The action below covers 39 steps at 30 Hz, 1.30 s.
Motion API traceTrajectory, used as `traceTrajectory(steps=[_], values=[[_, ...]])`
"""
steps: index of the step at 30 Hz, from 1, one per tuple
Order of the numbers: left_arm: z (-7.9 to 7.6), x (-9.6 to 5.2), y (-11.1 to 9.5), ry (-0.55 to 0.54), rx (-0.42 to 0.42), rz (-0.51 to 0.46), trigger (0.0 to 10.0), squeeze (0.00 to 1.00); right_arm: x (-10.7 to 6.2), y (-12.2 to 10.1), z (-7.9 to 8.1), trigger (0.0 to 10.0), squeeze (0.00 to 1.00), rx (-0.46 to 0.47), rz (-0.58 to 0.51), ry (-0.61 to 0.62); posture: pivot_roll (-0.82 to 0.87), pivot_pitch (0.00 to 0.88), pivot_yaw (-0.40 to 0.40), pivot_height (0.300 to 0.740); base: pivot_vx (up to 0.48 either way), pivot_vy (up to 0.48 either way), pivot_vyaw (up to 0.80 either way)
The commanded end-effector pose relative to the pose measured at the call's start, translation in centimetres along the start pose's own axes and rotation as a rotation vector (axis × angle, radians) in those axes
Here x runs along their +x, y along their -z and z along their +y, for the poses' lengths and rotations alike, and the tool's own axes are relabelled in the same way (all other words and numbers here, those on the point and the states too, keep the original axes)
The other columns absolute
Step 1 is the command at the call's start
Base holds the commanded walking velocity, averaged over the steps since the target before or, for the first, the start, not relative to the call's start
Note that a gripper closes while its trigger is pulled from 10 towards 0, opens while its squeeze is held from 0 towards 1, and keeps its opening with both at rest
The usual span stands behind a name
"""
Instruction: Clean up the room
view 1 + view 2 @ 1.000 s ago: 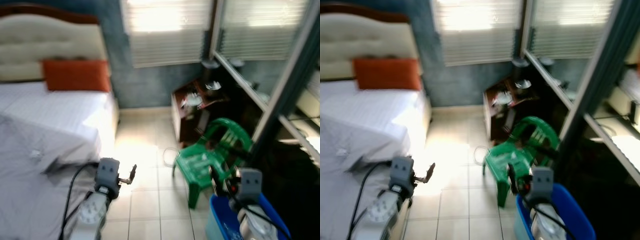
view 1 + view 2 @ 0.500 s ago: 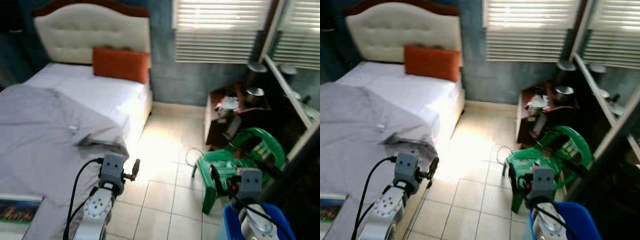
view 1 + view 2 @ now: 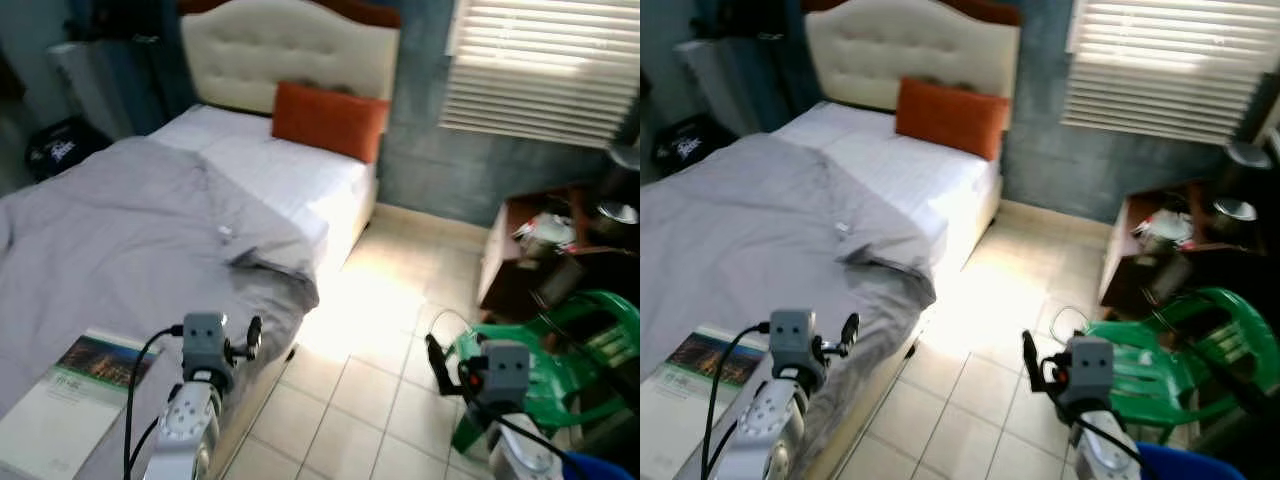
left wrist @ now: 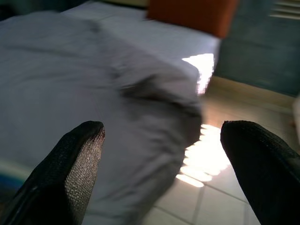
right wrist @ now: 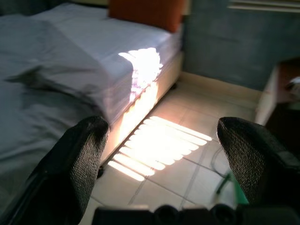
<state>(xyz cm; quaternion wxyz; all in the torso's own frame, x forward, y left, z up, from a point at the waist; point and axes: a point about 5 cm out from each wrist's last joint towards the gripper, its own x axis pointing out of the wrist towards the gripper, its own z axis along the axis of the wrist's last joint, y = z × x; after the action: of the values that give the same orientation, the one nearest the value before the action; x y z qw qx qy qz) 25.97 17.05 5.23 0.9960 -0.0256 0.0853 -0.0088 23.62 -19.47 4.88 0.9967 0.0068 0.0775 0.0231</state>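
Swinging left since a second ago, the head camera now takes in most of the bed (image 3: 150, 230), where before only its right edge showed; the things themselves have not shifted. Spread over the bed's near part is a rumpled grey blanket (image 3: 120, 250), its corner drooping over the right side toward the tiled floor (image 3: 370, 330). An orange pillow (image 3: 328, 120) leans against the cream padded headboard (image 3: 290, 45) at the far end. A green plastic chair (image 3: 560, 360) stands at the right, with a dark wooden nightstand (image 3: 540, 250) just beyond it under the window blinds (image 3: 545, 65). A book (image 3: 70, 400) lies on the blanket at the near left. Both arms are raised in front: the left hand (image 4: 164, 159) hangs over the blanket's edge, fingers apart and empty, and the right hand (image 5: 164, 159) is over the sunlit floor, likewise spread and empty.
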Motion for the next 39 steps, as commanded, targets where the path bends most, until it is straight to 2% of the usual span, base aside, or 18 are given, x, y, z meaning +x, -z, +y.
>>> traceTrajectory(steps=[1, 7, 10, 24, 31, 32, 39], values=[[0.1, -0.4, -0.3, -0.002, 0.007, -0.02, 10.0, 0.0, -0.2, -0.3, 0.1, 10.0, 0.0, -0.004, -0.019, -0.008, -0.03, 0.0, -0.024, 0.74, 0.0, 0.0, 0.7], [-1.2, -0.2, -0.4, 0.035, 0.069, -0.004, 10.0, 0.0, 0.4, -0.4, 0.6, 10.0, 0.0, -0.001, -0.021, -0.025, -0.02, 0.0, -0.025, 0.74, 0.0, 0.0, 0.7], [-1.1, -0.1, -0.5, 0.041, 0.097, -0.007, 10.0, 0.0, 0.6, -0.4, 0.8, 10.0, 0.0, 0.001, -0.024, -0.032, -0.02, 0.0, -0.018, 0.74, 0.0, 0.0, 0.69], [-1.7, 0.6, -0.8, 0.068, 0.13, 0.003, 10.0, 0.0, 1.0, -0.3, 1.1, 10.0, 0.0, 0.006, -0.024, -0.038, -0.03, 0.0, -0.005, 0.74, 0.253, -0.404, 0.68], [-1.3, 0.9, -0.7, 0.038, 0.115, 0.018, 10.0, 0.0, 0.9, -0.3, 1.1, 10.0, 0.0, 0.005, -0.023, -0.04, -0.03, 0.0, -0.003, 0.74, 0.254, -0.404, 0.68], [-0.8, 0.8, -0.5, 0.023, 0.141, 0.016, 10.0, 0.0, 0.9, -0.2, 1.1, 10.0, 0.0, 0.008, -0.023, -0.038, -0.03, 0.0, -0.003, 0.74, 0.251, -0.405, 0.68], [-0.1, 0.0, -0.1, 0.019, 0.146, 0.009, 10.0, 0.0, 0.9, -0.2, 1.0, 10.0, 0.0, 0.017, -0.028, -0.037, -0.02, 0.0, -0.009, 0.74, 0.211, -0.41, 0.68]])
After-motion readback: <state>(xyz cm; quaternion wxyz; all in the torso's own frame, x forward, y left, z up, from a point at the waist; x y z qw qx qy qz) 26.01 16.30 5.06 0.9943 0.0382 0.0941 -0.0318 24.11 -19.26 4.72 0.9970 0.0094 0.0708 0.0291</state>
